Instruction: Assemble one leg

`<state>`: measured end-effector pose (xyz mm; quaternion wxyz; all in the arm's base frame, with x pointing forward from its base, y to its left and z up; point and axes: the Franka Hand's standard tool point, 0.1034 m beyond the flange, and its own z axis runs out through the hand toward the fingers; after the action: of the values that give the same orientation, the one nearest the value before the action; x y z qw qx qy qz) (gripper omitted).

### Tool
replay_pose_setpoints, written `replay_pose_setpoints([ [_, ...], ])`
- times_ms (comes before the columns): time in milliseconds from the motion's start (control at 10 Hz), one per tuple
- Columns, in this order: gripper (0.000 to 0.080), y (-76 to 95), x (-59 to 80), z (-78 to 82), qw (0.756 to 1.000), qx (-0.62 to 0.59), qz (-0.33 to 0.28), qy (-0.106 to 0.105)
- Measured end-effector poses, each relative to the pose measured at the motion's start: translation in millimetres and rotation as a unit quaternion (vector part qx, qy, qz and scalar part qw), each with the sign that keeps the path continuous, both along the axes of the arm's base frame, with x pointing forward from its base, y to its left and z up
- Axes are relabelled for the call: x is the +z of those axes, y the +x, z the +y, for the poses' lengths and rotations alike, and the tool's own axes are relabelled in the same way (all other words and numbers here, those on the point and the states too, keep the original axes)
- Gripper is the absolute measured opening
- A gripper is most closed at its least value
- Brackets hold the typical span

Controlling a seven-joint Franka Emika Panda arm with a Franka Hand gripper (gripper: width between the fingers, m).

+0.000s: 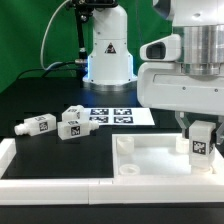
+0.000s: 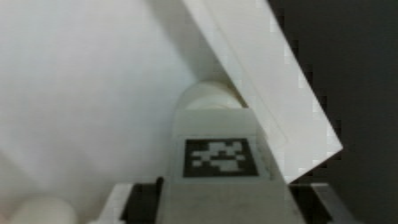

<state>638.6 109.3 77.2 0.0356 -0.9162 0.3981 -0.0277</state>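
Note:
My gripper [image 1: 200, 140] is shut on a white leg [image 1: 199, 144] with a black-and-white tag and holds it upright over the corner of the large white tabletop [image 1: 150, 160] at the exterior view's right. In the wrist view the leg [image 2: 221, 140] fills the space between my two fingers [image 2: 148, 200], its rounded end pointing at the tabletop [image 2: 89, 90] beside the raised rim [image 2: 267, 90]. Whether the leg touches the tabletop I cannot tell. Three more legs lie on the black table at the exterior view's left: one [image 1: 36, 126], another [image 1: 70, 130] and a third [image 1: 77, 113].
The marker board [image 1: 118, 115] lies flat behind the tabletop. The robot's white base [image 1: 108, 50] stands at the back before a green backdrop. A white frame edge [image 1: 60, 188] runs along the front. A round socket [image 1: 124, 146] shows in the tabletop's near corner.

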Motion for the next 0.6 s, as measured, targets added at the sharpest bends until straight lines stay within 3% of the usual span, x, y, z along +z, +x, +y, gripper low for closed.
replay_pose_setpoints([
  [300, 0.0285, -0.1, -0.9, 6.1, 0.965, -0.26, 0.015, 0.03],
  [500, 0.0285, 0.3, -1.0, 5.0, 0.959, -0.281, 0.016, 0.039],
  [600, 0.0346, 0.2, -1.2, 5.2, 0.962, -0.27, 0.016, 0.038],
])
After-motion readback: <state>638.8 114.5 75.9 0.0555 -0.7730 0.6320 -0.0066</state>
